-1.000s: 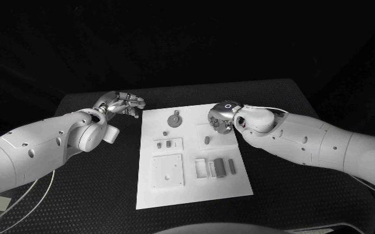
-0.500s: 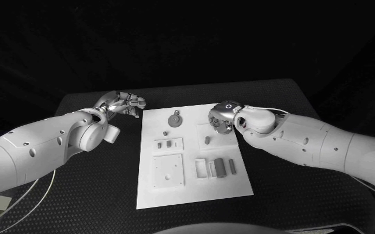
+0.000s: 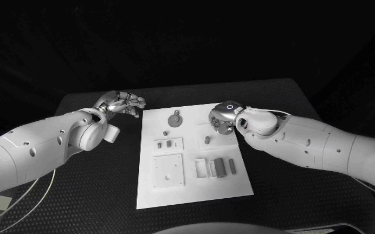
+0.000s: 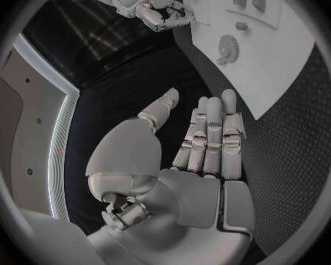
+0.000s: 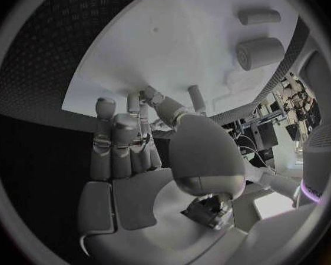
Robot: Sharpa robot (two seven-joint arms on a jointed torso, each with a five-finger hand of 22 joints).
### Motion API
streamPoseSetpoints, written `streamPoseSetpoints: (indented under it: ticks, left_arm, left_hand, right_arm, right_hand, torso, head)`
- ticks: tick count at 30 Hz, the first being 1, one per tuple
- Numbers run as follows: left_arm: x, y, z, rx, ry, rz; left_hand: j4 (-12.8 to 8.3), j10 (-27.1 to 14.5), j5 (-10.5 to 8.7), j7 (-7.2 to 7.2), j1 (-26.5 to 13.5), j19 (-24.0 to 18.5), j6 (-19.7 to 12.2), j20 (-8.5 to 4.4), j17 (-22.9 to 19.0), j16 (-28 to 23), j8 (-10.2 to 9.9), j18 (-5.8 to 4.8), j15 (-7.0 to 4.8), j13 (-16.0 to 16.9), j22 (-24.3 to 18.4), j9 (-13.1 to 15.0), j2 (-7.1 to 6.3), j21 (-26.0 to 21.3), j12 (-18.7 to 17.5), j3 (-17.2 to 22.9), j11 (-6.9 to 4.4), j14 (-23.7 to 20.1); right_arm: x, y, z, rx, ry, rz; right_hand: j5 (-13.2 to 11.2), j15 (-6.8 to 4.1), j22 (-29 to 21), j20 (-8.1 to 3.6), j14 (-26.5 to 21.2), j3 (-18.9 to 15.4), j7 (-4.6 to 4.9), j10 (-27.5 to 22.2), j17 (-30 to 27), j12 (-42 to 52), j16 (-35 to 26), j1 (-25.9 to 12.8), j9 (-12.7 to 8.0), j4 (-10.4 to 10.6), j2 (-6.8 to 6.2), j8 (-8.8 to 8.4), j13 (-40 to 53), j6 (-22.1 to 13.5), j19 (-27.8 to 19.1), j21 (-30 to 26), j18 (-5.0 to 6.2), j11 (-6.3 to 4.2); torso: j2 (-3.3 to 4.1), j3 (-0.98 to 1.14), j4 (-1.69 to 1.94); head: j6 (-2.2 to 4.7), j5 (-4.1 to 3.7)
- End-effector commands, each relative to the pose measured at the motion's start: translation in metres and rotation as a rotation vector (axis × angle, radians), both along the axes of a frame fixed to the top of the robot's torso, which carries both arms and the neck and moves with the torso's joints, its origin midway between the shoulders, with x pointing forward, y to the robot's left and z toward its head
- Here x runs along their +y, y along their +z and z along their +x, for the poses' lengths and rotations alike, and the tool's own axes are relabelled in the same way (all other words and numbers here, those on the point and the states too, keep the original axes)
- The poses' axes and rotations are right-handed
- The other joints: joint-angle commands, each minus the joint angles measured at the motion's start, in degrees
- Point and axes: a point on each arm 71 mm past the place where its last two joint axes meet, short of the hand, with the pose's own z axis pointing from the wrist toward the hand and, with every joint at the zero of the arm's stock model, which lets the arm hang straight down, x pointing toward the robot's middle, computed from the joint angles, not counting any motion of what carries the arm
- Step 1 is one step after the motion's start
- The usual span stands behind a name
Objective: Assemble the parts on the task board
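As seen overhead, white task board, small grey parts

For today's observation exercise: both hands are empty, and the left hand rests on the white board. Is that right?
Not quite. The left hand is empty, but it sits off the board, over the black table beside it, as the head view shows. The right hand holds a round grey part.
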Motion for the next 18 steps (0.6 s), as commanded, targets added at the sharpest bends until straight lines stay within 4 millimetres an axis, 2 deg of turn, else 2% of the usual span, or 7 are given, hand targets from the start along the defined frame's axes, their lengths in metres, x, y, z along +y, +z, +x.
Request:
streamPoseSetpoints:
  ticks: [1,7,13,18]
  left_arm:
    - [-0.002,0.002,0.001,-0.004,-0.008,-0.011]
    - [-0.002,0.001,0.001,-0.004,-0.008,-0.011]
    - [-0.002,0.001,0.001,-0.003,-0.009,-0.011]
    - [-0.003,0.001,0.001,-0.002,-0.011,-0.012]
  left_hand:
    - [-0.12,-0.92,-0.3,0.37,-0.38,0.37,-0.03,-0.11,-0.07,-0.29,-0.29,1.06,-0.03,-0.08,-0.08,0.07,0.11,-0.34,0.29,-0.21,0.6,0.34]
    - [-0.09,-0.96,-0.31,0.39,-0.42,0.38,-0.07,-0.1,-0.07,-0.3,-0.29,1.06,-0.02,-0.08,-0.08,0.07,0.12,-0.36,0.32,-0.23,0.61,0.34]
    - [-0.06,-1.01,-0.31,0.41,-0.48,0.41,-0.13,-0.09,-0.07,-0.3,-0.3,1.06,-0.01,-0.08,-0.08,0.07,0.14,-0.39,0.36,-0.26,0.62,0.35]
    - [-0.04,-1.04,-0.31,0.42,-0.53,0.42,-0.17,-0.08,-0.07,-0.3,-0.3,1.06,-0.01,-0.08,-0.08,0.07,0.15,-0.41,0.38,-0.28,0.63,0.35]
  right_arm:
    - [0.001,0.003,-0.001,-0.026,0.006,0.009]
    - [-0.001,0.005,-0.001,-0.034,0.006,0.022]
    - [0.002,0.01,-0.002,-0.039,0.015,0.046]
    - [0.002,0.014,-0.002,-0.042,0.009,0.06]
  right_hand:
    - [0.08,-0.86,1.43,-0.29,-0.55,0.34,0.15,1.14,0.09,0.28,0.38,0.01,0.16,-0.07,0.2,0.25,0.22,0.28,0.19,0.27,1.69,-0.12]
    - [0.08,-0.89,1.42,-0.32,-0.57,0.36,0.13,1.18,0.11,0.25,0.49,-0.02,0.2,-0.08,0.18,0.24,0.36,0.33,0.17,0.39,1.69,-0.15]
    - [0.08,-0.9,1.42,-0.34,-0.58,0.38,0.12,1.21,0.12,0.23,0.57,-0.02,0.23,-0.08,0.16,0.23,0.47,0.37,0.16,0.47,1.69,-0.16]
    - [0.08,-0.92,1.41,-0.35,-0.59,0.4,0.1,1.24,0.13,0.21,0.63,-0.01,0.25,-0.08,0.15,0.23,0.55,0.41,0.15,0.54,1.69,-0.18]
  torso:
    - [-0.01,0.02,-0.05]
    - [-0.01,-0.02,0.02]
    - [0.01,0.04,-0.01]
    - [-0.01,-0.02,0.01]
  head:
    - [0.05,0.09]
    - [0.1,0.11]
    - [0.17,0.28]
    - [0.24,0.37]
